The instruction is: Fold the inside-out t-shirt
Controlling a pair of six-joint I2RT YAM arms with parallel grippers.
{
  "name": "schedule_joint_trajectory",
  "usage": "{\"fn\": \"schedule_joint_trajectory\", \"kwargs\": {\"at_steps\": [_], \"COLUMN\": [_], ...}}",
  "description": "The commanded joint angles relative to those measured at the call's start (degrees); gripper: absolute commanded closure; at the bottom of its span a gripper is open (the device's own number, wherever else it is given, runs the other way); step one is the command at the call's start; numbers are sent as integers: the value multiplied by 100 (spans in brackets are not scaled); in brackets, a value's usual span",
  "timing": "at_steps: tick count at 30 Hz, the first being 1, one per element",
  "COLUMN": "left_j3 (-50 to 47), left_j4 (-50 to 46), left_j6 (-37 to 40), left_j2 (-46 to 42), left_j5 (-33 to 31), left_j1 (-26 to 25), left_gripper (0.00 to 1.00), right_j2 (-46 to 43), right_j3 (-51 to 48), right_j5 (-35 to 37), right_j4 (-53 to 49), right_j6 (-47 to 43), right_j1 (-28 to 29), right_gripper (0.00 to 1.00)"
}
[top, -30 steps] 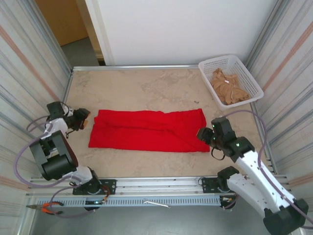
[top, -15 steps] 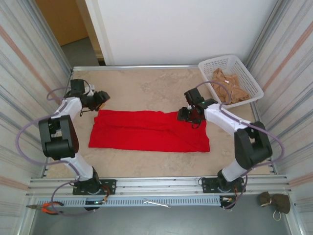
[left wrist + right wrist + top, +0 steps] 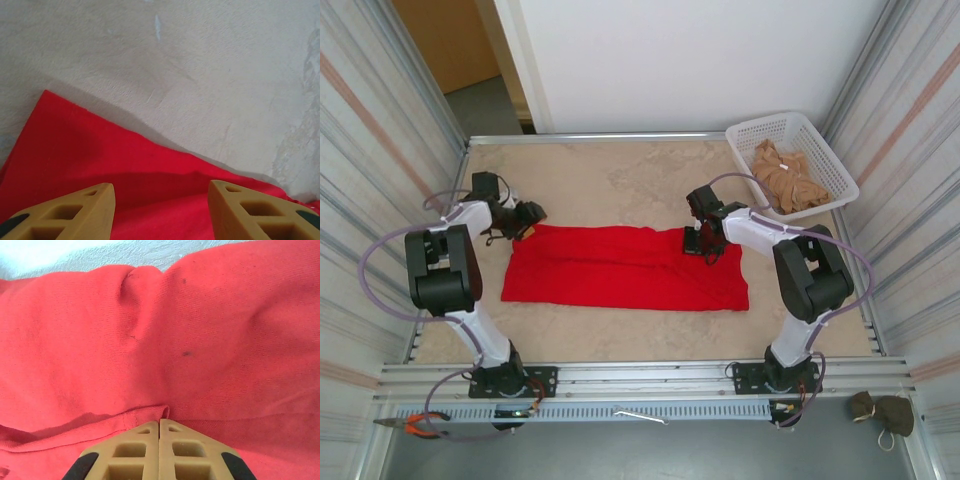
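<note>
The red t-shirt [image 3: 620, 268] lies at table centre as a long band running 9 to 3 o'clock. Your left gripper [image 3: 160, 195] hangs spread over its 10 o'clock corner, gripping nothing. Your right gripper [image 3: 160, 424] is pressed together on a hem near the 1 o'clock edge, and you cannot tell whether cloth is caught. Lift now and 1 layer may peel away, or the right fingers may come up with nothing. With only 1 side pinched, the band would skew.

My left arm [image 3: 465, 213] and right arm [image 3: 755, 225] are white shells with bulky black joint housings, trailing looped grey-lilac cables [image 3: 361, 287]. The left gripper [image 3: 160, 186] and right gripper [image 3: 160, 422] carry mustard-yellow wedge fingers [image 3: 65, 212] with rectangular cut-outs.
</note>
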Motion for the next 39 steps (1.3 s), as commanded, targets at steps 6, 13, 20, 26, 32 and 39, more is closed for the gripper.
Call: {"fn": "schedule_joint_trajectory", "kwargs": {"at_steps": [6,13,20,26,32,39], "left_j3": [-112,-128,-241,-177,109,224], "left_j4": [27,-28,16,-56,-264,-502], "left_j6": [75,87,31,2,31,249], "left_j2": [-93,-234,-401,-686,-752,-332], "left_j5": [-30,6,91,221,149,-113], "left_j1": [21,25,17,16,17,50], "left_gripper": [48,48,48,48,48,47], "right_j2": [-898,-1702,-2610,-3597,-3303,-1755], "right_j3": [-182,-632,-1472,-1716,-1312,-1279], "right_j5": [-88,219,841,958,138,-528], "right_j4": [-104,-349,-681,-1051,-522,868], "right_j6": [132,575,1694,1927,1204,1251], "right_j1": [254,1002,2610,2740,1154,948], "right_gripper": [100,100,100,46,62,71]}}
